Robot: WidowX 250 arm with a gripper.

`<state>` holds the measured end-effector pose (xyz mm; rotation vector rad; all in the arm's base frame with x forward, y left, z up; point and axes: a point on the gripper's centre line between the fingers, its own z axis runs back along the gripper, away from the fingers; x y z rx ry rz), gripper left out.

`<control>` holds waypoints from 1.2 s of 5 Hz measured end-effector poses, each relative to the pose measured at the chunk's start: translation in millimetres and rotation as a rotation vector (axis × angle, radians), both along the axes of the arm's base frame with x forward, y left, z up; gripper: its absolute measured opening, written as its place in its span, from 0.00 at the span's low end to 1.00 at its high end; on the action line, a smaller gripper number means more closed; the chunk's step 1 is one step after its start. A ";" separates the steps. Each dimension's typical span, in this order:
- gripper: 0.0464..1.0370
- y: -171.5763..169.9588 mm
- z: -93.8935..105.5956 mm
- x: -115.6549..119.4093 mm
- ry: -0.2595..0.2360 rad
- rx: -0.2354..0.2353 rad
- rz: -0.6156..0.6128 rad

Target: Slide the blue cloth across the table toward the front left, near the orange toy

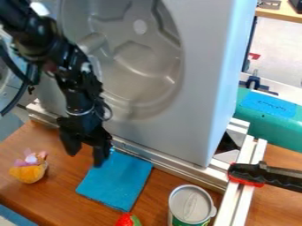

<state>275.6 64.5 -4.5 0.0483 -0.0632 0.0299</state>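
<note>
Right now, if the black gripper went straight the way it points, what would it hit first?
The gripper points down, probably at the wooden tabletop or the blue cloth on it; depth is unclear.

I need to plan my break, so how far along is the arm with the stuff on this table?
Done: the blue cloth lies flat, though I can't tell whether the arm put it there. In hand: nothing; the gripper has its fingers apart near the cloth. Left: unclear, but the small plush toy and the can both stand ungrasped.
</note>
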 end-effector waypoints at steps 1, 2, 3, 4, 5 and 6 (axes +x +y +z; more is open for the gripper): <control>0.97 -16.7 -15.6 10.2 0.019 0.009 0.025; 0.97 -29.9 -28.0 31.1 0.008 0.013 0.000; 0.97 -33.3 -42.5 42.1 0.013 0.028 -0.006; 0.97 -31.0 -56.9 39.6 0.060 0.044 -0.021; 0.97 -26.9 -64.8 28.3 0.097 0.069 -0.030; 0.97 -24.4 -67.3 12.0 0.103 0.088 -0.027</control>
